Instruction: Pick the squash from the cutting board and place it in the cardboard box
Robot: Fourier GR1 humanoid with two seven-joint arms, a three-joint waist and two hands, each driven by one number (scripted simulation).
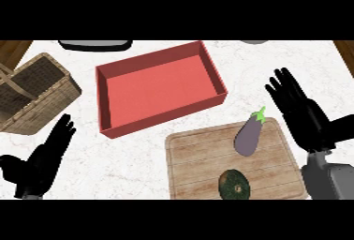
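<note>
Both hands open: right hand (298, 110), left hand (43, 157). Risk: grabbing eggplant (249, 135), which lies between my hand and squash (234, 184).

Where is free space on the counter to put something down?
Bare counter lies between the wicker basket, red box and cutting board. The box's floor is bare too. The board's right half is crowded: eggplant, squash, right robot hand beside.

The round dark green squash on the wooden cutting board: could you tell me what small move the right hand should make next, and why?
Probably lower the right hand back toward the round dark green squash. That hand hovers open beside the wooden cutting board, nearer the purple eggplant, and the squash lies untouched at the board's near edge, outside the red box.
</note>
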